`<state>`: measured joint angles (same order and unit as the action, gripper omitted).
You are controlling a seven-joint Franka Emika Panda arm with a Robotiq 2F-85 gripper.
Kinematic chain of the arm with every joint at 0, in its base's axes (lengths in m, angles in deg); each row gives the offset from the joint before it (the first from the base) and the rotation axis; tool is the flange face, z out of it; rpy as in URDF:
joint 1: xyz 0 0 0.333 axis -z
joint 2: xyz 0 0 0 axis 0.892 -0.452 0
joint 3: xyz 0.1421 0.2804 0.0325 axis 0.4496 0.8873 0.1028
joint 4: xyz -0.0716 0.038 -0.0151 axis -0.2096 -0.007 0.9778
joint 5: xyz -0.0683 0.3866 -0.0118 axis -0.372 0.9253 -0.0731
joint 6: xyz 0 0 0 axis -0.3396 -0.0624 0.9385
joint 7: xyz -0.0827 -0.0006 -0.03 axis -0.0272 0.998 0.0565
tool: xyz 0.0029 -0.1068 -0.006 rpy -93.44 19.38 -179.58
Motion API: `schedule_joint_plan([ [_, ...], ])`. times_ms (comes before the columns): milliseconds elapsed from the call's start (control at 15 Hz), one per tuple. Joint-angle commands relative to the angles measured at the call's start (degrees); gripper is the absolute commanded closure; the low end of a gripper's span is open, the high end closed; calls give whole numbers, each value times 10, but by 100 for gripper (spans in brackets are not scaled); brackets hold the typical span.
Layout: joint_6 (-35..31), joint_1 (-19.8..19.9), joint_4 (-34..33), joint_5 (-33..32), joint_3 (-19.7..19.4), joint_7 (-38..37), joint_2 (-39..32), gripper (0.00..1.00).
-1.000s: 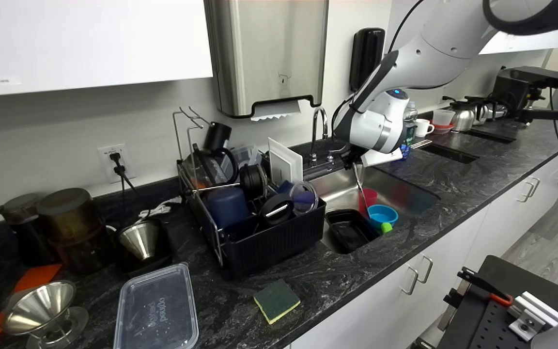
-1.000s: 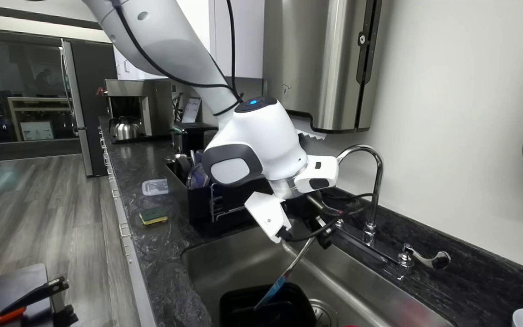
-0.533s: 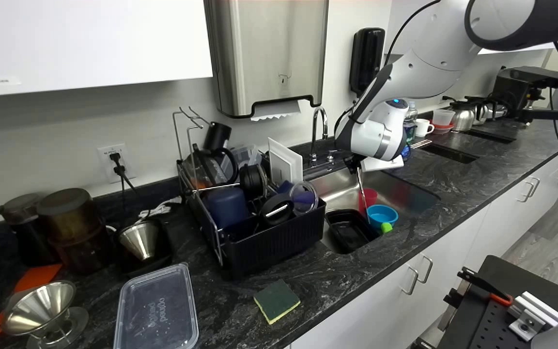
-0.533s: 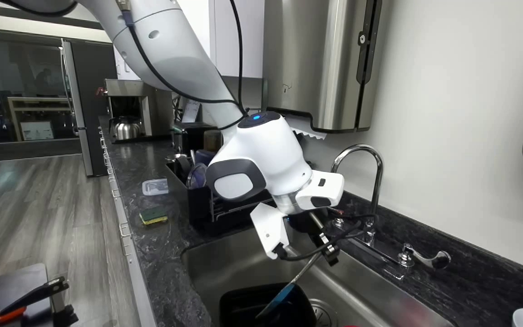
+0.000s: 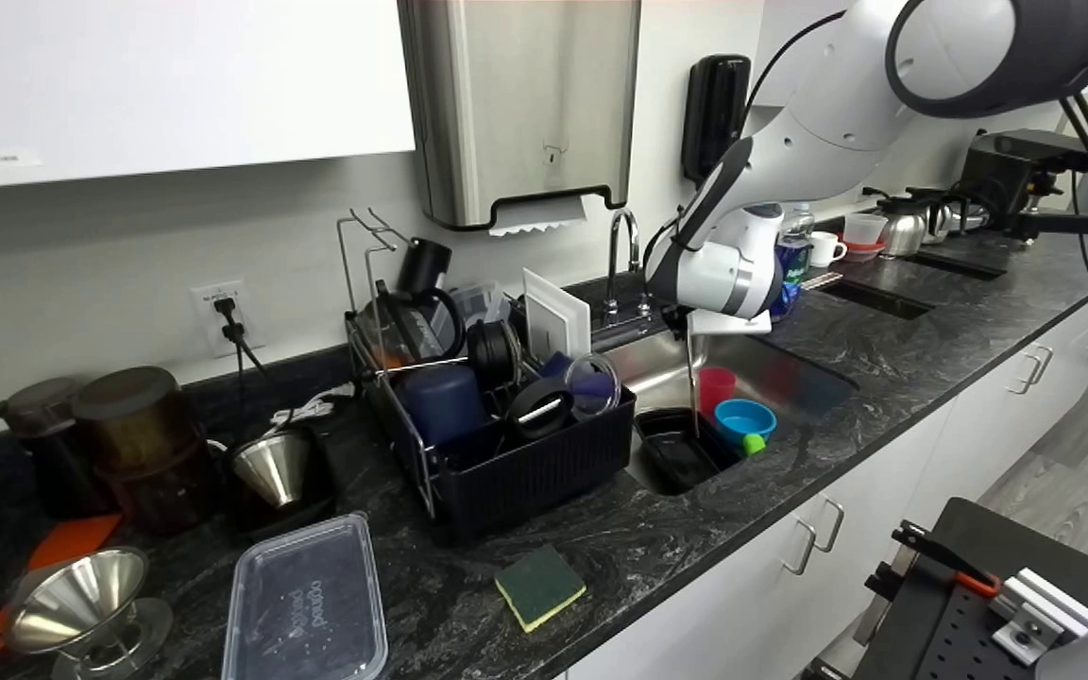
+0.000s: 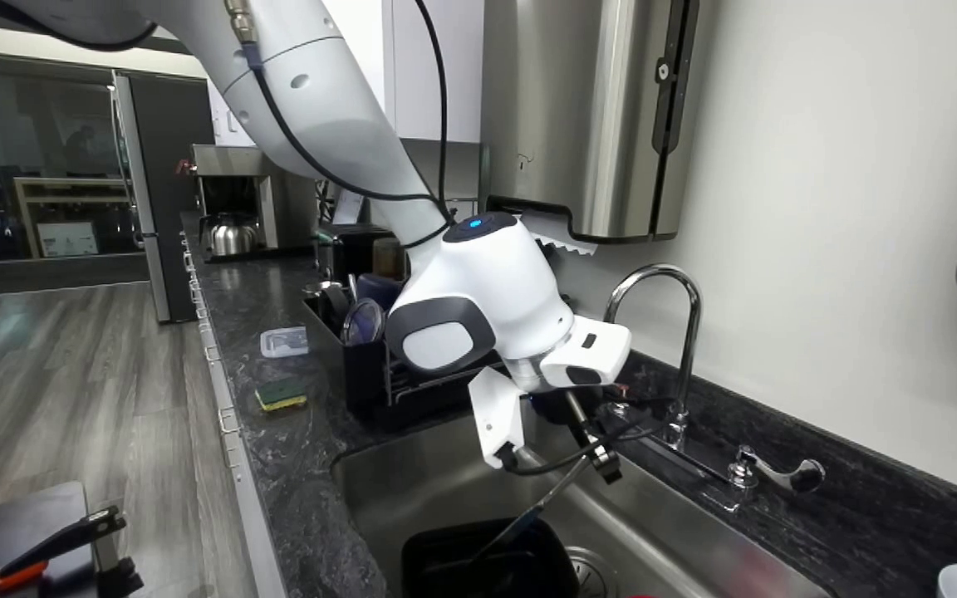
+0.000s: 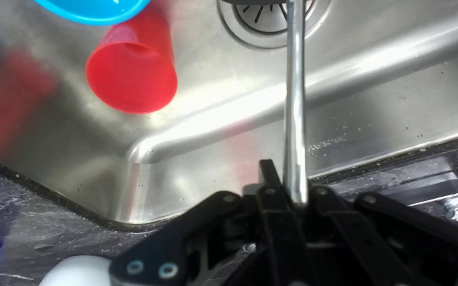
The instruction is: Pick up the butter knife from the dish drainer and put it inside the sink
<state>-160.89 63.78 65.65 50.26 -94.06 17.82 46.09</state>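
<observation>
A: How's the arm (image 6: 337, 112) sitting?

B: It slants down from high up and ends over the sink (image 7: 197, 178), bent so the gripper (image 7: 294, 184) points down, near the sink's back edge by the faucet (image 6: 692, 332). Both exterior views show that lean.

A: Fingers (image 7: 270, 176) apart or what?

B: Nope, clamped on the knife (image 7: 295, 99). You can see it pinched between them in the wrist view. It hangs tilted, low end down in the sink at the black tub (image 5: 671, 458). Touching the tub or just over it? Can't tell.

A: OK, headcount?

B: One knife, in the grip. In the sink: one black tub toward the front edge, one blue bowl (image 5: 742, 416) just beside it, one red cup (image 7: 129, 75) right by the bowl, and one drain (image 7: 261, 22), partly hidden.

A: And the counter (image 5: 450, 614)?

B: One rack (image 5: 544, 472) along the sink's side edge, pretty packed. One sponge (image 5: 540, 587) near the counter's front edge. Two metal cones (image 5: 272, 469) and one clear box (image 5: 303, 604) on the rack's other side. One white mug (image 5: 824, 249) past the sink's opposite edge.
</observation>
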Motion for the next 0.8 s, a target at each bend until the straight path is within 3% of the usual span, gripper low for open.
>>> schedule_joint_plan([
  [0,-24,6,-4,-109,1,-126,-17,98],
  [267,-32,-1,0,-201,-8,-225,-34,98],
  [733,-28,-14,-1,-246,-33,-282,-62,98],
])
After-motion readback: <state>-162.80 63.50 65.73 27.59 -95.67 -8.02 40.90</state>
